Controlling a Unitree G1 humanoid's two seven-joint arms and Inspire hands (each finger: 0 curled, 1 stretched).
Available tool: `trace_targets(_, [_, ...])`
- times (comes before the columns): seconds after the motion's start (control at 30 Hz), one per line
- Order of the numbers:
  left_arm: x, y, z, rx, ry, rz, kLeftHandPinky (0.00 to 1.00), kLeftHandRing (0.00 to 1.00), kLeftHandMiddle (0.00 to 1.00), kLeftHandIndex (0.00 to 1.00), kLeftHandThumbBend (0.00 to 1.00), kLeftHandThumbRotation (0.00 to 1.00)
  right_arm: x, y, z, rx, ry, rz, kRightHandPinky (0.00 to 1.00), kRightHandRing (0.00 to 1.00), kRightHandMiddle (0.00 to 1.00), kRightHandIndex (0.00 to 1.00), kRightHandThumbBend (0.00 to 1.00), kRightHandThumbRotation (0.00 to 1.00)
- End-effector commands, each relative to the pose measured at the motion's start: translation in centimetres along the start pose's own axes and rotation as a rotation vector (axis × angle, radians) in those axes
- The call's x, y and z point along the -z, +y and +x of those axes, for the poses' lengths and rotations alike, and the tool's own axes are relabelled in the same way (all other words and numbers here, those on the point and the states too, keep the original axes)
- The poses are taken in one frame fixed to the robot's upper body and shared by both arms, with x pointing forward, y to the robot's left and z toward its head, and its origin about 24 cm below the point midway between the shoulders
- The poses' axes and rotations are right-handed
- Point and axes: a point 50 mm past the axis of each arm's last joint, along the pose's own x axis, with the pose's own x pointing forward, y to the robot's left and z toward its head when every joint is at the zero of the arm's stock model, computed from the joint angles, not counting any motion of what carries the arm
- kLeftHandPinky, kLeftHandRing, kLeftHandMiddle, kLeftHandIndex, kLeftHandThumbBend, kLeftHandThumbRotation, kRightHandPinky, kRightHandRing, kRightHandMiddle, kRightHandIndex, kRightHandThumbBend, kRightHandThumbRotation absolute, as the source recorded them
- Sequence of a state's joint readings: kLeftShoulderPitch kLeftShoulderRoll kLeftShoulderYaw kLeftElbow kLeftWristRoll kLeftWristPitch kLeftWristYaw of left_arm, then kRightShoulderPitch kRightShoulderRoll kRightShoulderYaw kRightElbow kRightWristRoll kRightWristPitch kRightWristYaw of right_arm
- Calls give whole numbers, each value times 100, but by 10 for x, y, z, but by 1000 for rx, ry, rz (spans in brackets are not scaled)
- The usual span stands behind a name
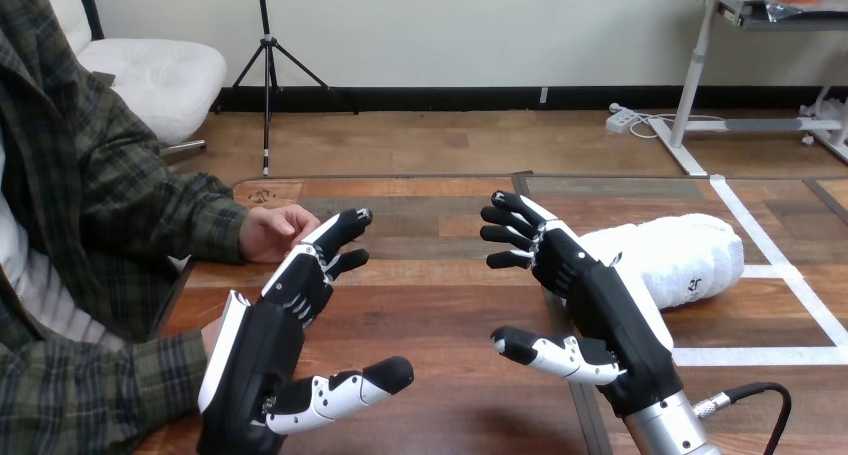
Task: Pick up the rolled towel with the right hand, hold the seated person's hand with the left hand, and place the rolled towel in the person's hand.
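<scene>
– Which robot hand is closest to the towel?

– The right robot hand (610, 315). It is just left of the towel (690, 255) and a little nearer than it, covering the roll's left end. Its fingers are straight and spread wide, thumb out, holding nothing. I cannot tell whether it touches the towel.

– And the other one?

– The left robot hand (255, 360) is well left of the towel. It is also wide open and holds nothing.

– Where is the towel?

– It lies rolled on the surface (440, 305), on its side.

– And the person?

– The person's hand (268, 233) rests on the surface, far left of the towel and about level with it. The left robot hand's fingertips reach up beside it. None are curled round it, and I cannot tell whether they touch.
</scene>
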State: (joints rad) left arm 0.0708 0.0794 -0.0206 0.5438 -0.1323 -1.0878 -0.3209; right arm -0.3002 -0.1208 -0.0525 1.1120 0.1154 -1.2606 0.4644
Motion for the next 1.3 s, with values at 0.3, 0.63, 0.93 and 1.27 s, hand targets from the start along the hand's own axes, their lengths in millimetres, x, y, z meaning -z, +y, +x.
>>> trace_targets(0.3, [-14, 4, 24, 4, -118, -1, 86, 92, 88, 84, 100, 38, -13, -9, 22, -11, -95, -49, 72, 83, 87, 88, 100, 55])
trace_targets(0.63, [-16, 5, 27, 6, -127, 2, 87, 91, 87, 84, 100, 36, -14, -11, 25, -12, -98, -60, 72, 83, 87, 89, 100, 57])
trace_targets(0.93, [-18, 4, 28, 4, -131, 8, 86, 89, 87, 85, 100, 37, -15, -12, 26, -10, -103, -71, 72, 83, 88, 89, 100, 58])
trace_targets(1.27, [-18, 2, 29, 9, -130, -17, 87, 90, 88, 85, 100, 35, -16, -17, 27, -12, -100, -85, 72, 83, 88, 88, 100, 56])
